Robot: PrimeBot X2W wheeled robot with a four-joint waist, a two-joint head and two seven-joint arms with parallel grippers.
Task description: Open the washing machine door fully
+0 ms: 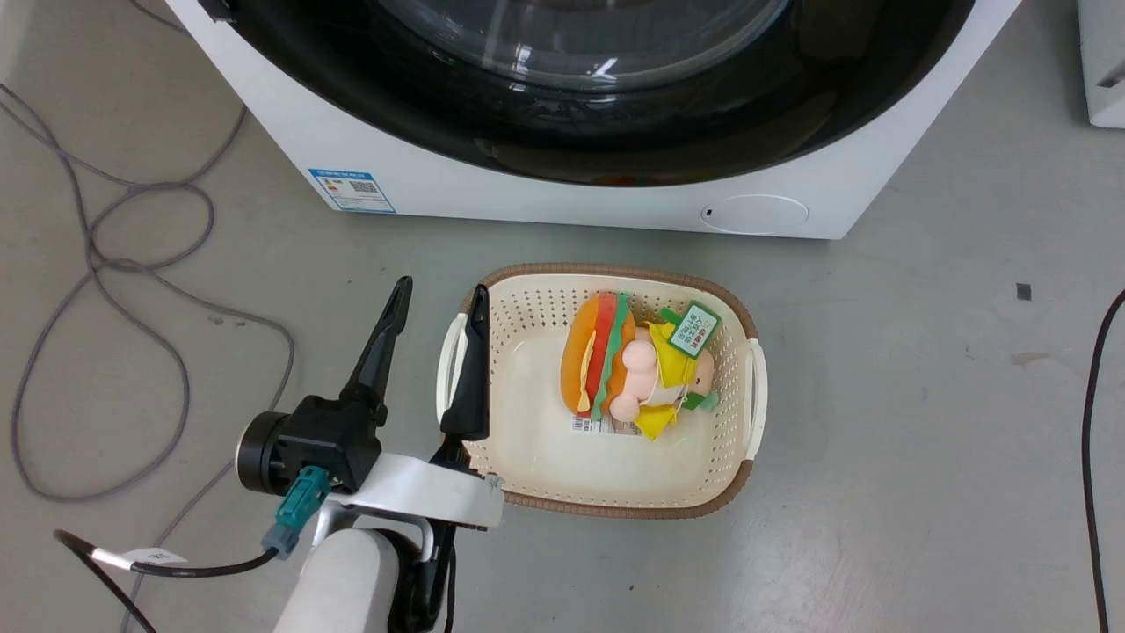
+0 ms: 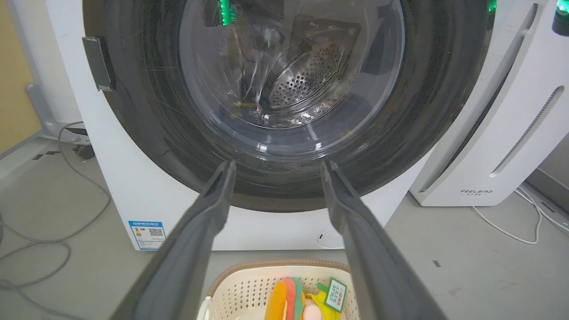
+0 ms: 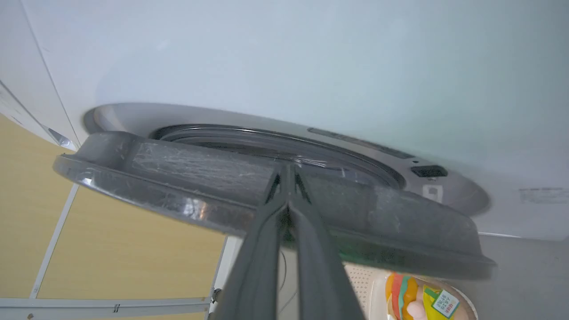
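The white washing machine [image 1: 545, 189] stands at the top of the head view, its round glossy black door [image 1: 615, 132] facing me. In the left wrist view the door [image 2: 146, 133] shows its clear glass bowl with the steel drum behind. My left gripper [image 1: 439, 294] [image 2: 276, 163] hangs open and empty in front of the door, above the floor and apart from it. Seen edge-on in the right wrist view, the door [image 3: 186, 173] stands slightly ajar from the machine front [image 3: 311, 66]. My right gripper [image 3: 288, 169] is shut, its tips against the door's inner rim.
A cream basket [image 1: 527, 457] holding a burger plush toy [image 1: 615, 360] sits on the floor just before the machine, beside my left fingers. Grey cables [image 1: 105, 264] loop at the left. A white FEELBAIRD appliance [image 2: 502, 133] stands to the machine's right.
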